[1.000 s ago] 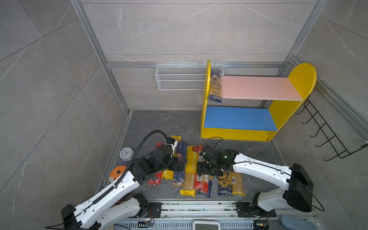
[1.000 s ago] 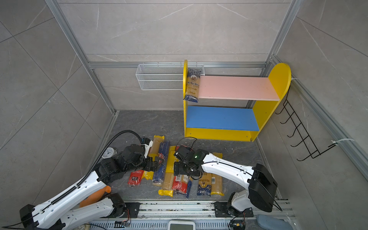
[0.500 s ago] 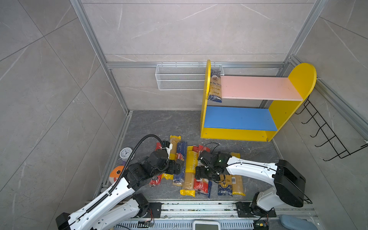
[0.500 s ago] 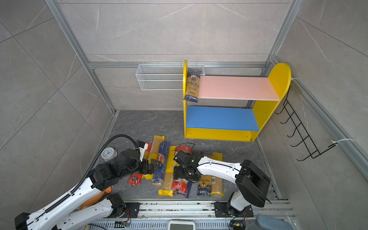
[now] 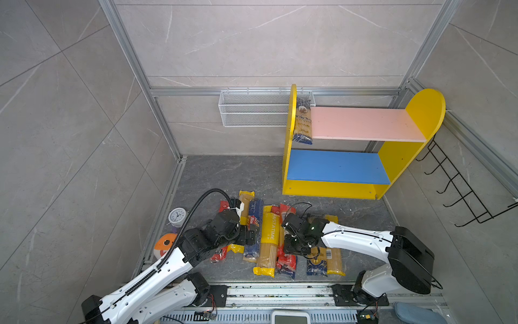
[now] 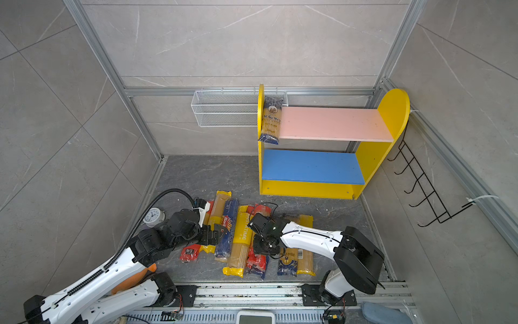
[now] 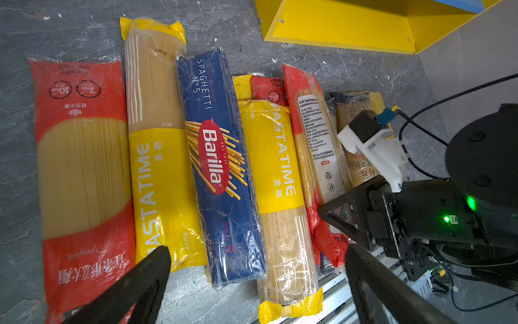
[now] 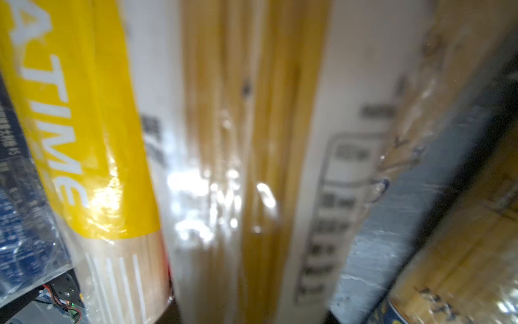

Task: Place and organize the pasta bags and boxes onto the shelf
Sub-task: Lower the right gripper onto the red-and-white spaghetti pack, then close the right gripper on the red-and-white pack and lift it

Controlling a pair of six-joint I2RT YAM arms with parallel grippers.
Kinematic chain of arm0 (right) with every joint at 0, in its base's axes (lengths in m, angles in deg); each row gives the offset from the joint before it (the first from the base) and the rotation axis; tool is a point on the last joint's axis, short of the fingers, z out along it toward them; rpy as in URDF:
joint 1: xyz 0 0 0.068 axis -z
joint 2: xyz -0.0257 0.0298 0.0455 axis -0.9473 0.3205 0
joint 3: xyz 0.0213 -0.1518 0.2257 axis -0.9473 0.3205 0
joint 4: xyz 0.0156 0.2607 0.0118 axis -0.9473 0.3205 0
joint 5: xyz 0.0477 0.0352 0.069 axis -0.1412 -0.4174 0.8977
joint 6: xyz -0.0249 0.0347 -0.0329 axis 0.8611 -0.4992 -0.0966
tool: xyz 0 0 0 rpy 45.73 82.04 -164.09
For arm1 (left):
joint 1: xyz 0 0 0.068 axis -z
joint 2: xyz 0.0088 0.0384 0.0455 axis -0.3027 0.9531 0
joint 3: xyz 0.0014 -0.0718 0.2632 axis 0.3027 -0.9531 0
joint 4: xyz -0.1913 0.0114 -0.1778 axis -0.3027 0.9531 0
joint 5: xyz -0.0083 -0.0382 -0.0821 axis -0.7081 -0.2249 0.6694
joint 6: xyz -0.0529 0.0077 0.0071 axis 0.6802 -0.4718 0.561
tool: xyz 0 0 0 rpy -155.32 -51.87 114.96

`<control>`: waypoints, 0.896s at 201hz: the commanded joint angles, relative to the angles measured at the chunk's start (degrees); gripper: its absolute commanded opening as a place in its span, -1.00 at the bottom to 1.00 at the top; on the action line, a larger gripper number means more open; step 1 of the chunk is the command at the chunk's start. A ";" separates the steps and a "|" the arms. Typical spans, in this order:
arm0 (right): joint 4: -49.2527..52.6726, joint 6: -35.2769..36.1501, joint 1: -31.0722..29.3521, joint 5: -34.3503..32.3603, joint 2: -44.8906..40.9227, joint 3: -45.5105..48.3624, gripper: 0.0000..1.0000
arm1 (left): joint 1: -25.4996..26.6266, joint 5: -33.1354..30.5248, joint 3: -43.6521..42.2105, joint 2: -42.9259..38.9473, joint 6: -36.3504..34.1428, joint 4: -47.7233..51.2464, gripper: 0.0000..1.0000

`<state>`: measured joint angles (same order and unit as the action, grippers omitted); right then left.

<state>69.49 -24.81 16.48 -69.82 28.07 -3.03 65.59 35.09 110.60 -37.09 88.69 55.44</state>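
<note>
Several pasta bags lie side by side on the grey floor in front of the shelf (image 5: 333, 189), among them a dark blue Barilla box (image 5: 253, 224) (image 7: 221, 162). One blue-ended bag (image 5: 302, 123) (image 6: 270, 120) lies on the pink upper board against the yellow side panel. My right gripper (image 5: 291, 246) (image 6: 263, 245) is pressed down on a red-ended bag with a white label (image 7: 316, 134) (image 8: 252, 168), jaws closing on its sides. My left gripper (image 7: 258, 269) (image 5: 251, 234) is open, hovering well above the near ends of the Barilla box and a yellow Pastatime bag (image 7: 280, 174).
A white wire basket (image 5: 252, 109) hangs on the back wall and a black hook rack (image 5: 459, 190) on the right wall. A small clock (image 5: 177, 216) and an orange toy (image 5: 164, 245) sit left of the pile. A metal rail (image 5: 280, 291) runs along the front.
My right gripper has dropped onto the pile and is closing its jaws round the red-ended bag. My left gripper has drawn back slightly toward the front, still open.
</note>
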 commanded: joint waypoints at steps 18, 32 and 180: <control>-4.06 0.81 -1.10 4.53 1.80 2.36 -0.43 | 0.14 -0.49 2.58 1.19 -0.91 -0.38 0.99; -4.13 0.99 -1.16 4.94 1.32 2.32 -0.61 | 0.16 -0.51 3.04 1.62 -1.17 -0.55 1.00; -8.72 -1.89 -0.72 7.06 -15.65 5.87 -1.00 | 0.19 -0.03 9.05 7.19 -4.46 -0.86 0.99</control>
<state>66.34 -26.63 16.20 -63.74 17.27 2.89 65.59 35.09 117.31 -30.34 85.61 55.37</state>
